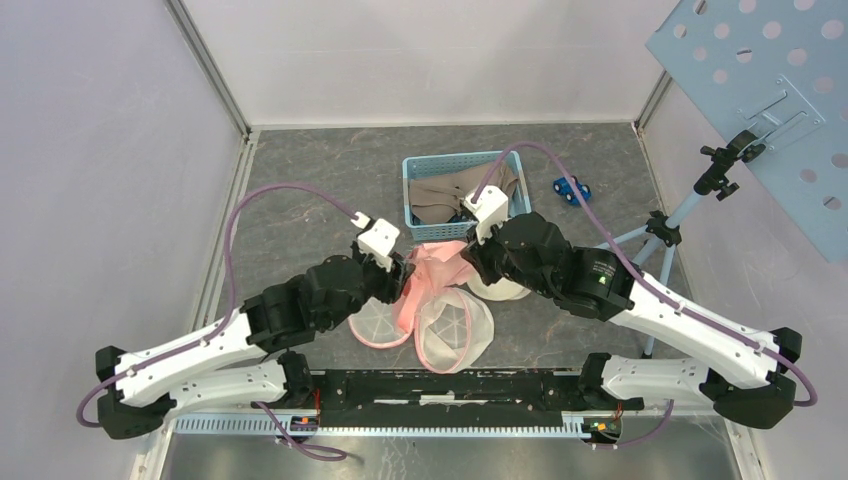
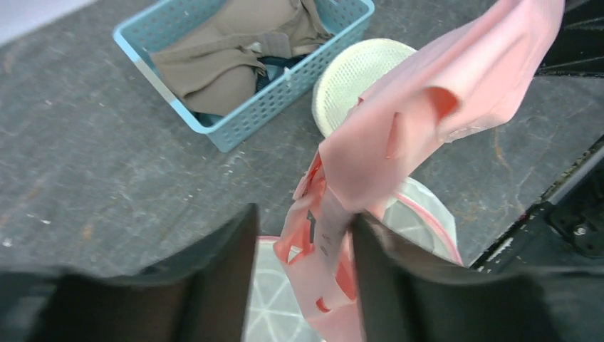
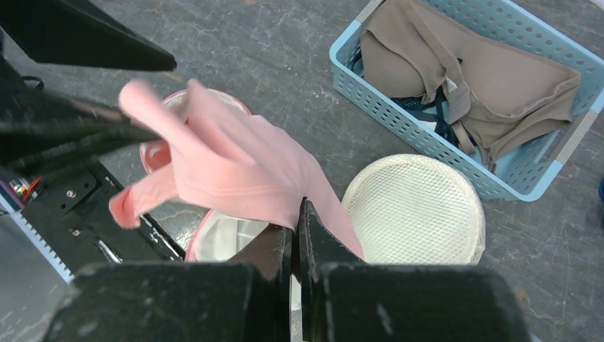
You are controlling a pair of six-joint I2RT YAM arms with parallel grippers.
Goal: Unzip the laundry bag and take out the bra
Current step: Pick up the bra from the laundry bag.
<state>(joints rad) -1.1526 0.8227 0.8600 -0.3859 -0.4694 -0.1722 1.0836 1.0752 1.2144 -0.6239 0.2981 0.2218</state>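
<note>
Grey counter [image 1: 300,190], walled at 9, 12 and 3 o'clock, arm bases along the 6 o'clock edge. Widest bare room is at 9 to 11 o'clock of the centre. The 3 o'clock side is tighter: a tripod [image 1: 660,235] stands there with a perforated blue board [image 1: 760,90] overhanging the corner.

Blue basket [image 1: 408,165] at 12 o'clock of the centre, tan garments piled inside.

Laundry bag [image 1: 455,335] lies on the counter between the arms, at 6 o'clock of the basket; white mesh, pink rim, flopped open in round panels.

Bra [image 1: 432,262], pale pink, smooth fabric, hangs off the counter above the bag, stretched between the two claws, with a strap trailing down.

White mesh dome [image 3: 413,206] sits just at 6 o'clock of the basket, beside the bag.

Right claw [image 3: 298,214]: jaws pressed together, pinching a fold of the bra.

Left claw [image 2: 303,214]: jaws apart, bra strap hanging between them and lying against one finger, not clamped.

Blue toy car [image 1: 571,188] at 3 o'clock of the basket, apart from it.
</note>
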